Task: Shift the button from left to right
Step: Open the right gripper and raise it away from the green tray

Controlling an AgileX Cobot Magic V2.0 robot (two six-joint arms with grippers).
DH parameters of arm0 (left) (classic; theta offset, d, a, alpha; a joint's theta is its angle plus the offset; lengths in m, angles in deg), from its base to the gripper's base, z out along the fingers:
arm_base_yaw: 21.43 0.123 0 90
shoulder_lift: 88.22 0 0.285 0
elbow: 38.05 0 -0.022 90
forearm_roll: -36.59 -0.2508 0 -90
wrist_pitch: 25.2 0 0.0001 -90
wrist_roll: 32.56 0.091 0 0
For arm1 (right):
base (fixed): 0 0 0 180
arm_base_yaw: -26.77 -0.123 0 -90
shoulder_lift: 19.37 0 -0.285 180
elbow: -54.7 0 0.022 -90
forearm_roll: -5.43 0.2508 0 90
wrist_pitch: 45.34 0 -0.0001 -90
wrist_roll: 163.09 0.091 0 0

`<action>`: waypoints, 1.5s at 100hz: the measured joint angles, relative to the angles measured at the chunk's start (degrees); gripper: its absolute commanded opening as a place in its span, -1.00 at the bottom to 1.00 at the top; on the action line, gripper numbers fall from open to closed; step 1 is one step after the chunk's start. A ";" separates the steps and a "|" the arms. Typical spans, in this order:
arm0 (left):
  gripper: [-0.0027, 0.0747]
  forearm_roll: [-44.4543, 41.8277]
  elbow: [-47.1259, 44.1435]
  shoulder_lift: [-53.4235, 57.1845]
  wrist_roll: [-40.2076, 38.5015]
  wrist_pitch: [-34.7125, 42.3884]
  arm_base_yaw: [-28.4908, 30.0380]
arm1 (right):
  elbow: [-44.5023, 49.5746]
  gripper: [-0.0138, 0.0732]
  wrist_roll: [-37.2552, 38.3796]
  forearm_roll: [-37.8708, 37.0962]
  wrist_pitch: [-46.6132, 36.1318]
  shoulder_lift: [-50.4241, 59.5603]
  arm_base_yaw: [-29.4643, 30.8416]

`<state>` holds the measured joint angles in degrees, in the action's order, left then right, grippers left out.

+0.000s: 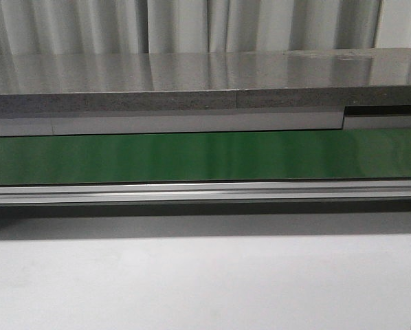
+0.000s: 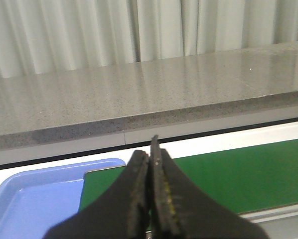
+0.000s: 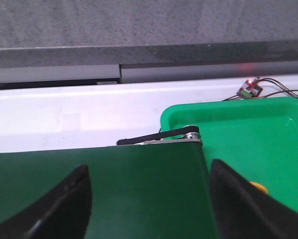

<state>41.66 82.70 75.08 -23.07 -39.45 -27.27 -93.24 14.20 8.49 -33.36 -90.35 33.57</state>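
Left wrist cam: left gripper [image 2: 152,164] has its black fingers [image 2: 134,194] pressed together, only a thin seam between them, nothing held. Yellowish flecks along the inner edge of one pad. Beyond the tips is the green conveyor belt [image 2: 228,179], with a metal rail [image 2: 281,211] along its near edge. A blue tray [image 2: 34,194] sits at the belt's end, its rounded corner just beside the belt. White surface strip [image 2: 214,143] behind the belt, then a grey speckled countertop [image 2: 139,94] and pale curtains [image 2: 89,30] at the back.
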 measured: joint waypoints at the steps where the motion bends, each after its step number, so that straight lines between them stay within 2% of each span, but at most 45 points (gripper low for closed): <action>1: -0.98 0.00 0.00 0.00 0.00 0.00 0.00 | 0.87 0.49 0.00 0.00 -0.20 0.94 -0.35; 23: -0.98 0.00 0.00 0.00 0.00 0.00 0.00 | 13.35 0.49 0.00 0.76 -4.10 15.25 -6.07; 51: -0.98 0.00 0.00 0.00 0.00 0.00 0.00 | 21.07 0.45 0.00 3.09 -0.74 32.89 -10.61; 61: -0.98 0.00 0.00 0.00 0.00 0.00 0.00 | 21.60 0.24 0.00 3.42 1.99 37.62 -10.74; 76: -0.98 0.00 0.00 0.00 0.00 0.00 0.00 | 21.58 -0.35 0.00 3.42 4.52 41.75 -10.74; 91: -0.98 0.00 0.00 0.00 0.00 0.00 0.00 | 21.58 -0.85 0.00 3.50 6.01 42.46 -10.74; 150: -0.98 0.00 0.00 0.00 0.00 0.00 0.00 | 21.58 -0.84 0.13 3.50 6.38 42.46 -10.74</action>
<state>41.66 82.70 75.08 -23.07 -39.45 -27.27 -71.66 14.33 12.00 -26.98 -47.89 22.83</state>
